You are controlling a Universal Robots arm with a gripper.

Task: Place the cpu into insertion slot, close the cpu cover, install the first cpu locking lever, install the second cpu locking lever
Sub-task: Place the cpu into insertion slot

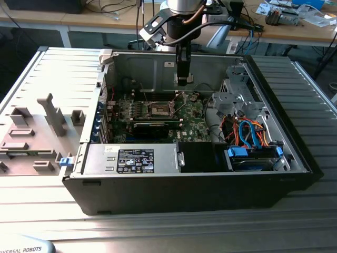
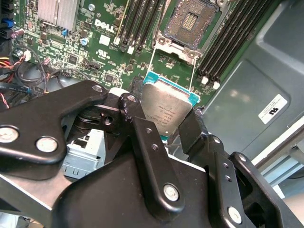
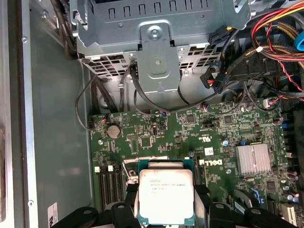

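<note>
Since the cpu (image 2: 167, 110) is a light, stiff, flat chip with a slick metal top and, I judge, fragile contacts underneath, the edges are the place to grip, never the faces. My fingers (image 2: 137, 128) pinch it by two opposite edges, metal top facing both wrist views. My gripper (image 1: 182, 79) points straight down inside the case (image 1: 184, 192), arm vertical. The cpu hangs above the board (image 3: 213, 133), apart from the socket (image 2: 189, 21), which looks empty.
</note>
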